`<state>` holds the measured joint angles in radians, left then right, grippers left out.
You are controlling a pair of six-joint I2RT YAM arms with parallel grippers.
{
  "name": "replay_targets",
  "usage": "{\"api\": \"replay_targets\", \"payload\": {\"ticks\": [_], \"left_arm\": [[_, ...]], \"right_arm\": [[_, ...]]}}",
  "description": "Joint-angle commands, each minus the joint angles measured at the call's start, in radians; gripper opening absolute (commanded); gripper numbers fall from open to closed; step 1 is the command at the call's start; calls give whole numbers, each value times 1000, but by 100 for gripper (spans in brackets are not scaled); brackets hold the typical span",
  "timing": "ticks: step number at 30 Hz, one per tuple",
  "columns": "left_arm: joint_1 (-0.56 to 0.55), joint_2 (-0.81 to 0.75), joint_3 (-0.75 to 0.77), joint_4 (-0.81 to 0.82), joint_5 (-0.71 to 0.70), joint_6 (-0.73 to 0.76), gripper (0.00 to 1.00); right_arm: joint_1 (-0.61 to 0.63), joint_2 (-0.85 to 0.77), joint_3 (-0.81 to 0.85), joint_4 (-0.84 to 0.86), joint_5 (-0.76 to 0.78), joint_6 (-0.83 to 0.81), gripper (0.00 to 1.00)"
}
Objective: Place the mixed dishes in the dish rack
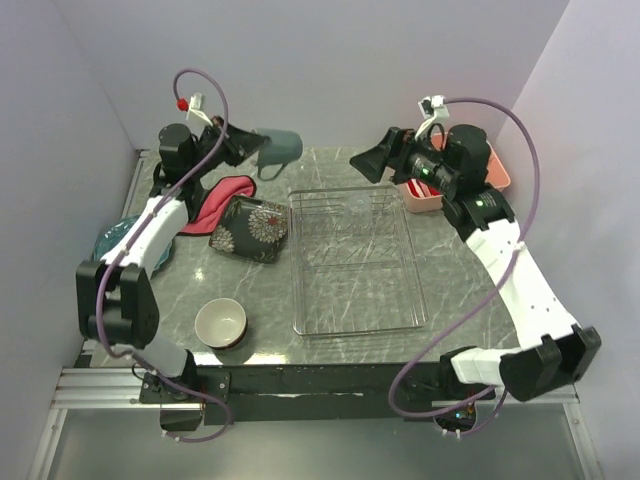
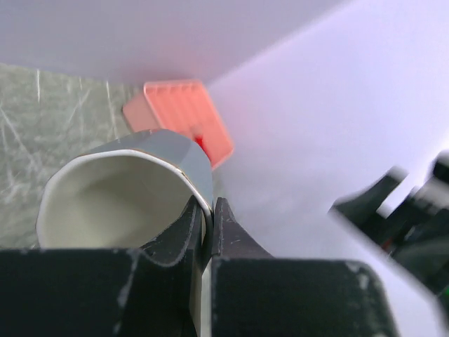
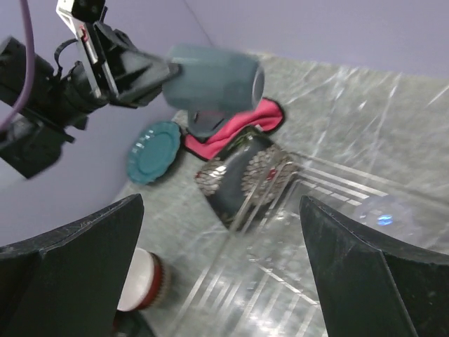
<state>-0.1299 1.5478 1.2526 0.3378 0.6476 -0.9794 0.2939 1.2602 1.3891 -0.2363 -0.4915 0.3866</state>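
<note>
Our left claw [image 1: 248, 146] is clamped on the rim of the grey-blue mug [image 1: 281, 146], one finger inside the mouth and one outside, as the left wrist view shows. It holds the mug in the air over the far left part of the worktop [image 1: 190, 285]. The mug lies on its side with its mouth facing the claw, its base pointing right and its handle hanging down.

Our right claw [image 1: 372, 164] is spread wide and holds nothing. It hangs above the far end of the dish rack [image 1: 356, 300] and points left towards the mug.

The wire rack sits in the middle of the worktop, and a clear glass dish stands in it near its far end. Just beside its left side lies the square dark plate with white flowers [image 1: 250, 228], and the plate's far left edge meets the red-pink cloth [image 1: 215, 200]. Further left, partly under the left arm, lies the round blue plate [image 1: 116, 238]. The cream-lined bowl [image 1: 220, 322] stands upright near the front edge, to the left of the rack and apart from it. At the far right corner, behind the right arm, sits the pink tray [image 1: 496, 172].
</note>
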Motion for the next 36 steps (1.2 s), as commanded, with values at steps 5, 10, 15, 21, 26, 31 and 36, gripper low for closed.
{"api": "replay_targets", "payload": {"ticks": [5,10,15,21,26,31,36], "left_arm": [[-14,127,296,58,-279,-448,1],[-53,239,501,-55,-345,-543,1],[-86,294,590,-118,-376,-625,1],[-97,268,545,-198,-367,-729,1],[-97,262,531,-203,-368,-774,1],[-97,271,542,-207,-371,-791,1],[-100,259,554,-197,-376,-782,1]], "right_arm": [[79,244,155,138,-5,369,99],[108,476,398,132,34,492,97],[132,616,590,157,57,517,92],[151,653,611,158,97,485,88],[177,618,575,82,154,453,84],[192,542,492,2,241,449,85],[194,522,472,-34,286,465,85]]}}
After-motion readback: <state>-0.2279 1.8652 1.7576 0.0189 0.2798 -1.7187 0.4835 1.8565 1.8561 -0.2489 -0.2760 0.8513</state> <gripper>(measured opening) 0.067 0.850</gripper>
